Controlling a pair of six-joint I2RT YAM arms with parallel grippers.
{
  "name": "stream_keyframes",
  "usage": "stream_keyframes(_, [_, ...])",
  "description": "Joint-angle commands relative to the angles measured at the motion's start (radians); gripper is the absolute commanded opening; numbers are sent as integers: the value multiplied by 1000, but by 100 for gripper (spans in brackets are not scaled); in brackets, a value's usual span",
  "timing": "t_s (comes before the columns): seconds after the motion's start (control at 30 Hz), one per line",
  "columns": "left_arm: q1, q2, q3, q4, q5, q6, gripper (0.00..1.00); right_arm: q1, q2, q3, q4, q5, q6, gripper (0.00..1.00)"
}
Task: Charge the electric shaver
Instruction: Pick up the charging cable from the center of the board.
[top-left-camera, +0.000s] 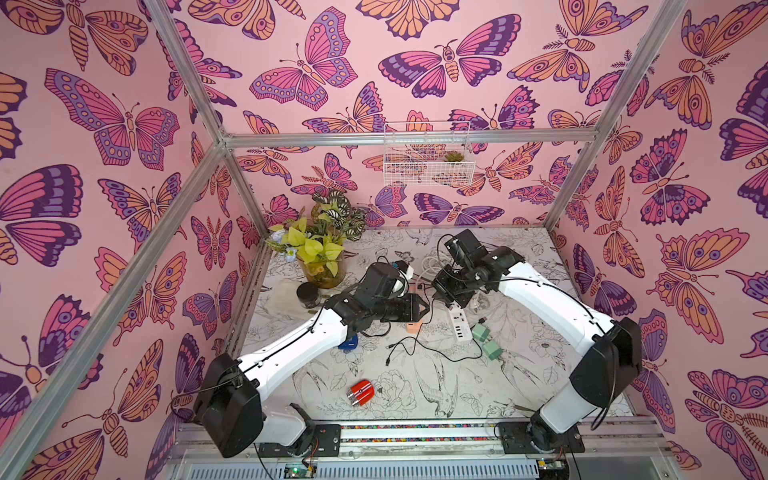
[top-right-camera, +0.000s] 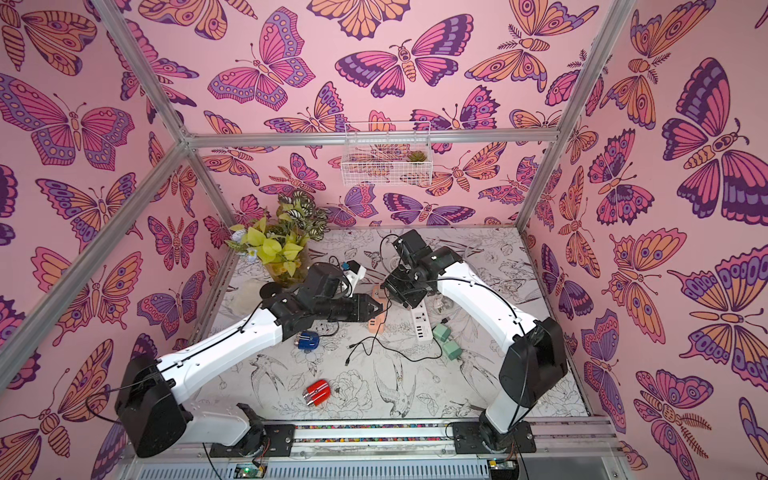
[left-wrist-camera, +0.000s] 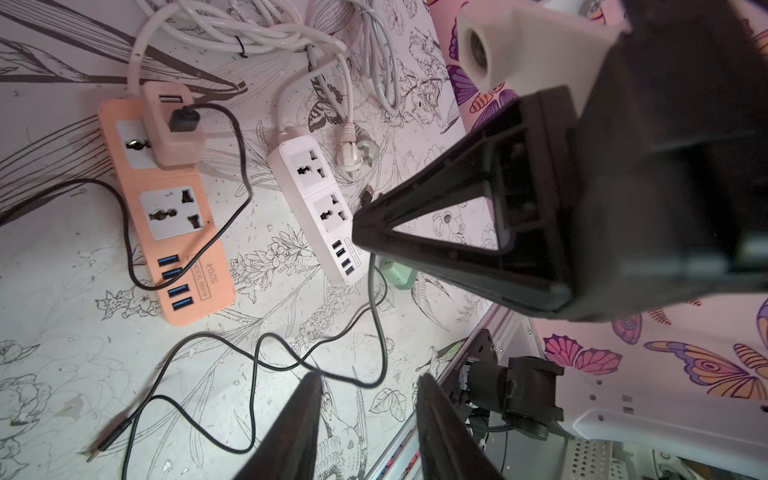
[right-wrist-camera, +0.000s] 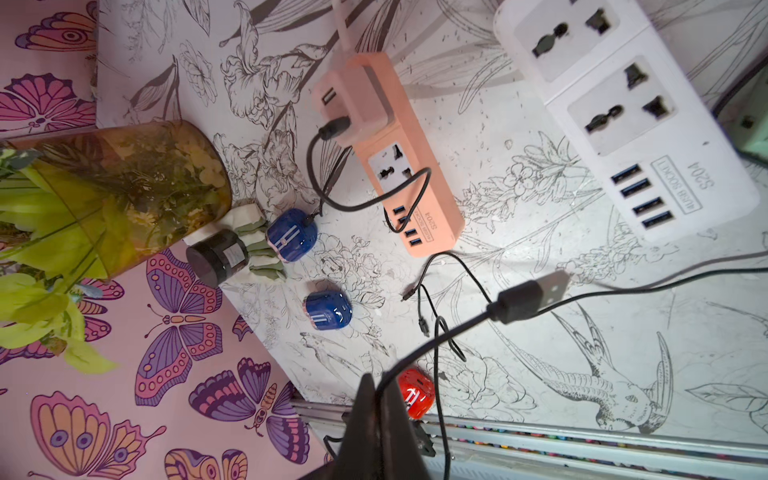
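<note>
The right pincer (right-wrist-camera: 376, 384) is clenched on a black USB cable (right-wrist-camera: 469, 322), its plug (right-wrist-camera: 534, 293) hanging free above the counter (right-wrist-camera: 582, 332). The left pincer (left-wrist-camera: 369, 376) stands released, with a clear gap between its tips. The right wrist view shows a blue shaver (right-wrist-camera: 291, 235) beside the black jar (right-wrist-camera: 216, 257), corded to the adapter (right-wrist-camera: 357, 104) on the peach power strip (right-wrist-camera: 419, 199) (in the top views the left arm (top-right-camera: 232, 345) covers that spot). A second blue shaver (top-right-camera: 306, 340), seen in both top views, lies apart.
</note>
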Motion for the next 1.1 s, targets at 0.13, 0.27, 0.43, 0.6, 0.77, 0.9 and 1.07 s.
stream_keyframes(0.13, [-20, 71, 18, 80, -54, 53, 40, -17, -56, -20, 15, -61, 39, 0])
stream_keyframes(0.27, [-21, 95, 24, 83, -67, 60, 36, -25, -64, -32, 23, -71, 41, 0])
stream_keyframes(0.43, [-23, 128, 61, 88, -56, 45, 14, -27, -96, -49, 38, -92, 45, 0])
stream_keyframes(0.6, [-23, 111, 79, 90, -58, 27, 0, -38, -101, -60, 61, -105, 33, 0])
stream_keyframes(0.77, [-7, 57, 83, 55, -28, -4, 0, -67, -113, -57, 129, -141, -27, 22])
stream_keyframes(0.9, [55, 44, 103, 12, 106, -96, 0, -115, -154, -70, 184, -183, -101, 48])
stream_keyframes(1.07, [140, 36, 89, 97, 345, -266, 0, -218, -310, -314, 521, -284, -60, 61])
